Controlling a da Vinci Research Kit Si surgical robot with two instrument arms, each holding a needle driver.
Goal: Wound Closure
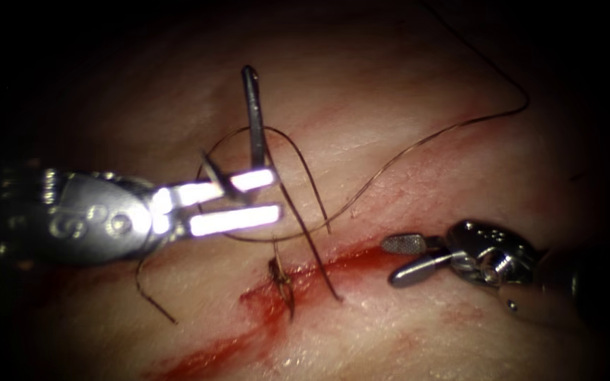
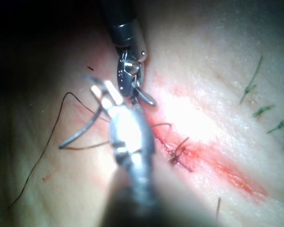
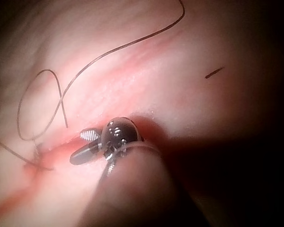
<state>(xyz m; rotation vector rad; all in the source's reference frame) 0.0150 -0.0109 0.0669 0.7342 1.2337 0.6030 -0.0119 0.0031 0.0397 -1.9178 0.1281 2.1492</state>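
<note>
Right hand [image 1: 398,259]: parted a little, holding nothing, hovering over the red fluid [image 1: 298,282] along the cut [image 1: 277,296] in the tissue [image 1: 404,148]. Left hand [image 1: 262,199]: parted, one needle [image 1: 253,116] at its upper finger; actual grip uncertain. The needle stands clear of the tissue. One thread [image 1: 418,144] loops on the tissue behind it.

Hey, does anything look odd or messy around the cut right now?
Mostly tidy. Red fluid streaks along the cut, and thread lies looped over the tissue. The needle is beside the left tool's upper jaw, clear of the tissue.
</note>
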